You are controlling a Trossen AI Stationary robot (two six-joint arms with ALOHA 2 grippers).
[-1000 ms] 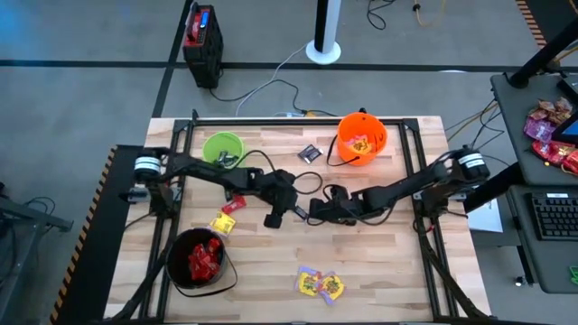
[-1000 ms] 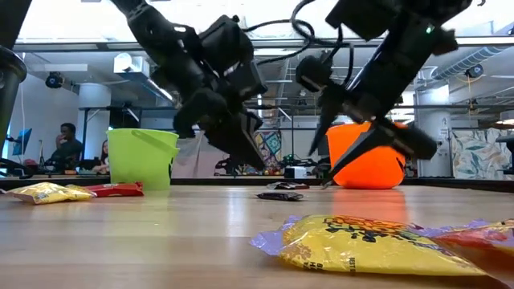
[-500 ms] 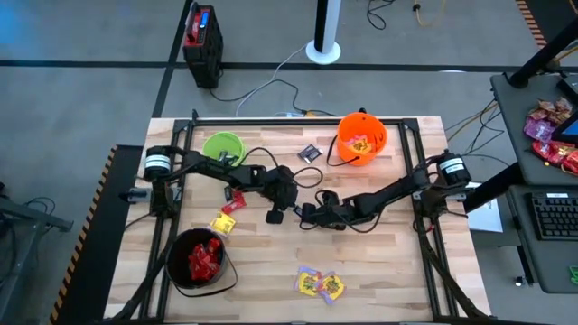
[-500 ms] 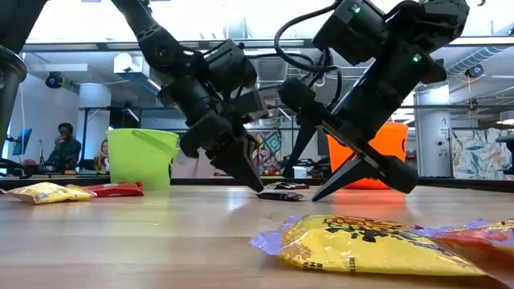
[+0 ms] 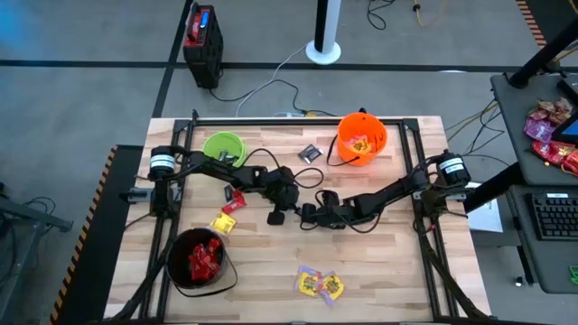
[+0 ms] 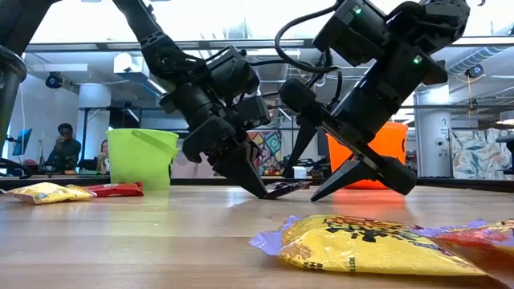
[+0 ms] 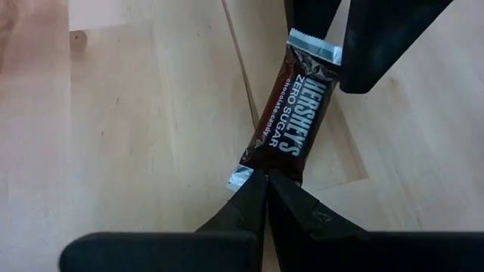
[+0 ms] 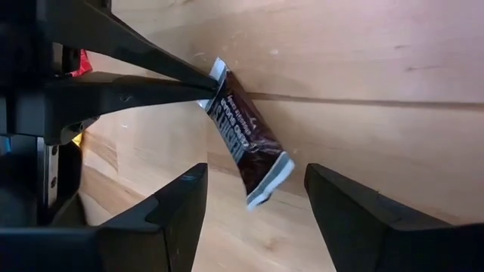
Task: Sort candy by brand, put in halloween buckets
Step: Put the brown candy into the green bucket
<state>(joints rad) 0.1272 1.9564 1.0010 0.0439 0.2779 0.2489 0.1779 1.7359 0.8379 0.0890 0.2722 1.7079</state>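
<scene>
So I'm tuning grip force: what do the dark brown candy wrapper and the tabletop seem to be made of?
The dark brown candy wrapper, pinched at one end by the left gripper, looks like thin glossy plastic film with silvery crimped ends, possibly foil-lined. The tabletop looks like pale wood planks with a smooth finish; grain and seams show. The right gripper is open around the bar's other end.

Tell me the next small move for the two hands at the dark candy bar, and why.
Probably close the right hand on the dark candy bar: its fingers stand open on either side of the bar's free end, while the left hand is shut on the other end, holding it tilted off the table.
</scene>
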